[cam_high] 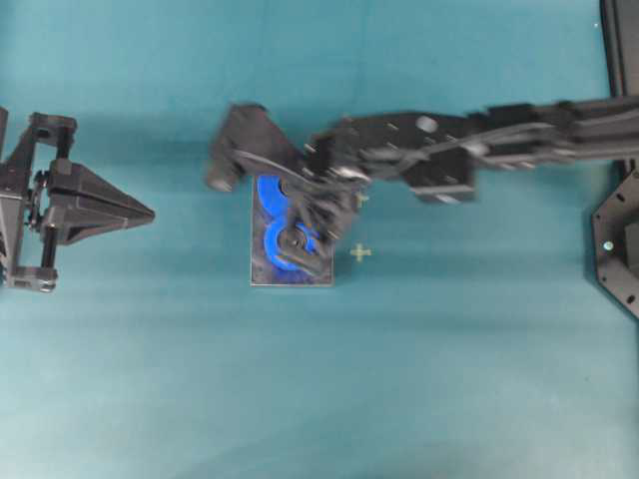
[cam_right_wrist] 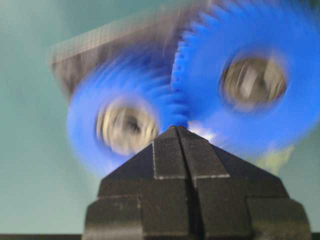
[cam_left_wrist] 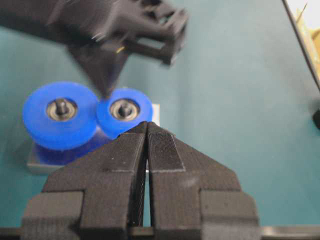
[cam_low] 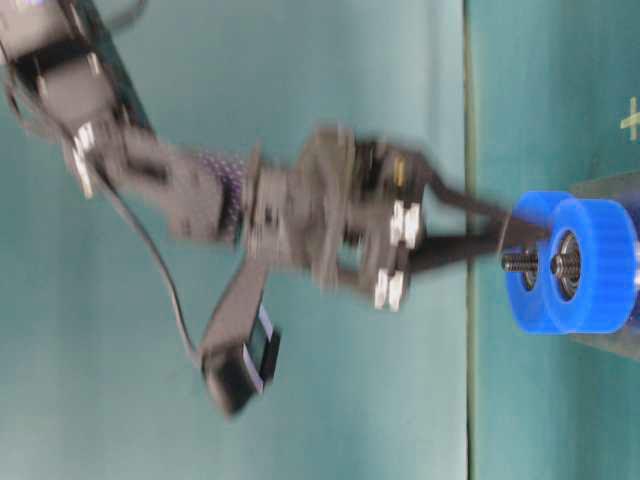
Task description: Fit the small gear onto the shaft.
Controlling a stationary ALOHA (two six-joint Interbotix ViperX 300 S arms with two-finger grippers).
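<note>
The small gear (cam_left_wrist: 125, 111) sits on the dark grey plate (cam_left_wrist: 37, 162), meshed with the larger blue gear (cam_left_wrist: 60, 115). The shaft (cam_left_wrist: 123, 107) shows as a pin in its bearing hub. In the overhead view the small gear (cam_high: 290, 247) is the nearer of the two on the plate (cam_high: 290, 277). My right gripper (cam_right_wrist: 176, 131) is shut and empty, its tip just above the gap between the gears; it also shows in the overhead view (cam_high: 312, 222). The right wrist view is blurred, with the small gear (cam_right_wrist: 125, 125) at left. My left gripper (cam_left_wrist: 147, 124) is shut and empty, well left of the plate (cam_high: 150, 213).
The right arm (cam_high: 479, 140) stretches across the table from the right and hides part of the larger gear (cam_high: 268, 190). Two small yellow cross marks (cam_high: 359, 253) lie on the teal table right of the plate. A black frame (cam_high: 619, 239) stands at the right edge.
</note>
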